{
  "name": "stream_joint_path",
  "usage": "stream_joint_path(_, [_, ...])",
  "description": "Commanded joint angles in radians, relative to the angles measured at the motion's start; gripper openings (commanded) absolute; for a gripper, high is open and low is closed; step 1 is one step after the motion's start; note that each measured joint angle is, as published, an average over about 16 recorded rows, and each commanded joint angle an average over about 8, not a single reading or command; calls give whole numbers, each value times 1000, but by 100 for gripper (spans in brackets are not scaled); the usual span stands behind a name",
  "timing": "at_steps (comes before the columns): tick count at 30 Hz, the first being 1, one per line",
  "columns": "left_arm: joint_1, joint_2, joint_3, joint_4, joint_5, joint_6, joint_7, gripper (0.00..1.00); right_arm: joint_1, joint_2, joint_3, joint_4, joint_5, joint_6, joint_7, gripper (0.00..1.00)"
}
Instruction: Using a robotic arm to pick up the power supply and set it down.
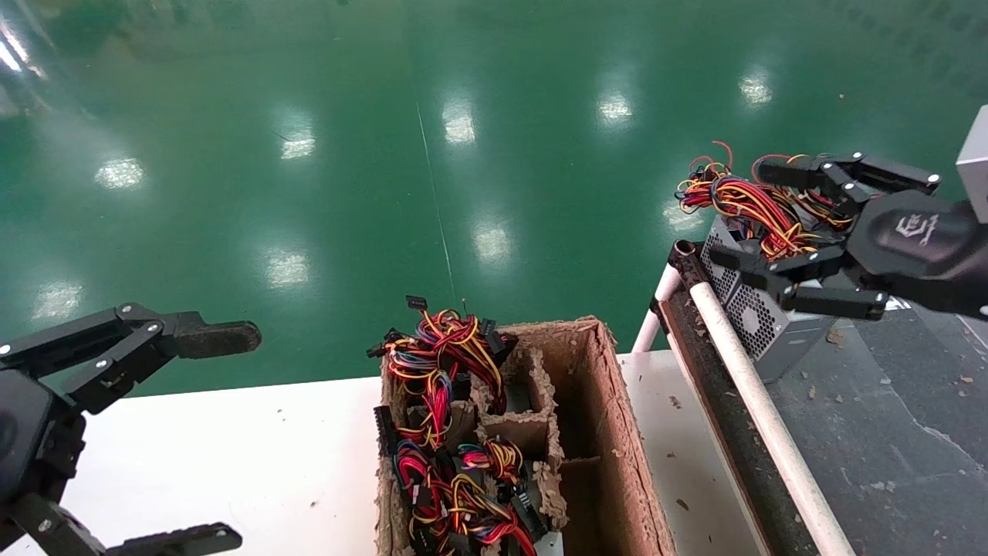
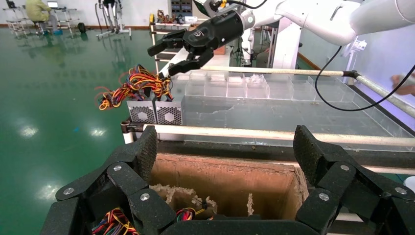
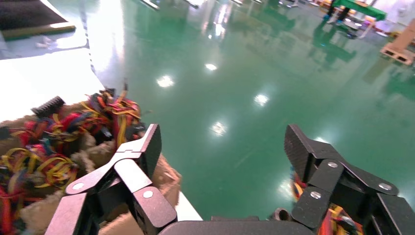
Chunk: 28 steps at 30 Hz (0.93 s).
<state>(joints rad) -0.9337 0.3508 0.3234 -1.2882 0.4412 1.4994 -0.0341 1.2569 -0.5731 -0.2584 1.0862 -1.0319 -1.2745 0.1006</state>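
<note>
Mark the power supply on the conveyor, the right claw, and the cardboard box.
Power supply [image 1: 760, 324]: head view, perforated grey side.
Right claw [image 1: 803, 224]: head view, midway between its open fingertips.
Cardboard box [image 1: 617, 432]: head view, right wall.

right gripper [image 3: 222, 161] spread open above the power supplies; coloured wires [image 3: 73, 132] fill a cardboard box [image 3: 166, 178] beside it.

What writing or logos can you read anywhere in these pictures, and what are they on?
White logo on the right end effector round housing: too small to read.
Power supply below it: no label visible.
Left end effector: no markings.
</note>
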Motion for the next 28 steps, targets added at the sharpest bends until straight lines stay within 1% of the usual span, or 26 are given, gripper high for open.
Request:
stream_joint_path(1, [0,0,0,0,0,0,0,100,-8,-2,-1,9,14,-10,4,100])
stream_joint_path(28, [-1,0,2,0,-1,0,1,100,-113,-24,-13,123,187,-137,54,100])
